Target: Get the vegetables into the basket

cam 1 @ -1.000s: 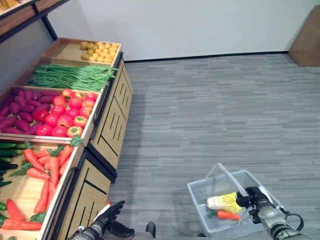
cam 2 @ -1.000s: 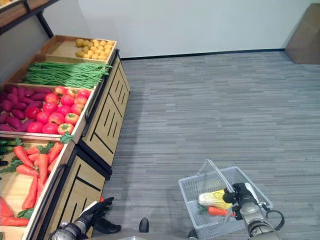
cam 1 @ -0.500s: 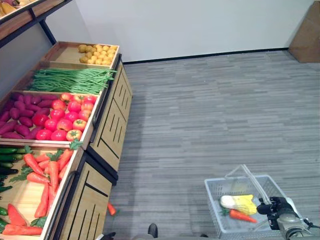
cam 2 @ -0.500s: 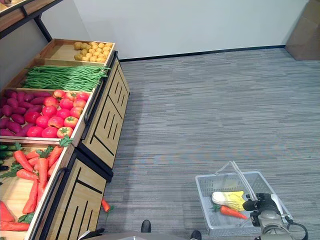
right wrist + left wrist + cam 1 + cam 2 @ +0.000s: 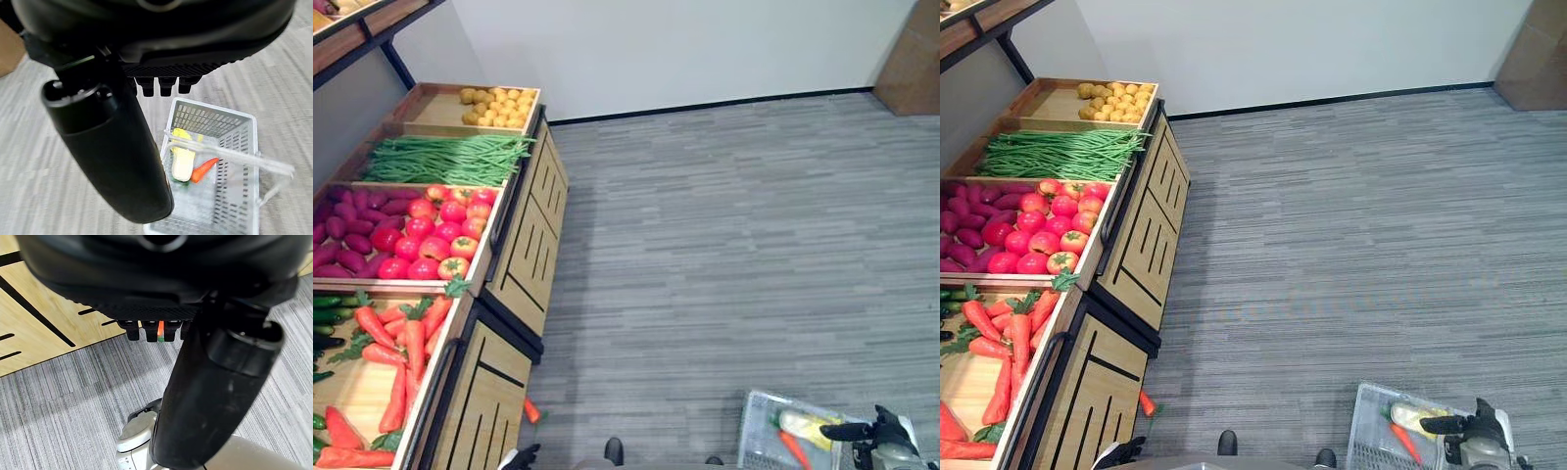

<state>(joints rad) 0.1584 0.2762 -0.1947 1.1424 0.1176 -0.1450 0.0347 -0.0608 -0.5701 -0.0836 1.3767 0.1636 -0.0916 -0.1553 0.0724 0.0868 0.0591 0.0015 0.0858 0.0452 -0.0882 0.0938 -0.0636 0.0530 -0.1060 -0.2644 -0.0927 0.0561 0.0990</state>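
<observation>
A clear plastic basket (image 5: 239, 141) sits on the grey floor at the lower right, its handle (image 5: 230, 154) raised. Inside lie a pale yellow-green cabbage (image 5: 183, 159) and an orange carrot (image 5: 204, 169). My right hand (image 5: 1474, 438) hovers just beside the basket (image 5: 1368, 438), fingers (image 5: 161, 88) straight and open, holding nothing. Another carrot (image 5: 532, 411) lies on the floor against the wooden stand's front. My left hand (image 5: 522, 456) is low by the stand, open, with that carrot (image 5: 160, 330) showing past its fingers (image 5: 146, 332).
A wooden produce stand (image 5: 524, 245) runs along the left, with bins of carrots (image 5: 401, 338), tomatoes (image 5: 440, 230), purple sweet potatoes (image 5: 347, 230), green beans (image 5: 450, 157) and potatoes (image 5: 499, 106). A brown box (image 5: 911, 59) stands at the far right wall.
My right hand has let go of the basket handle and the basket has dropped to the lower right. My left hand sank to the bottom edge. A carrot now lies by the stand.
</observation>
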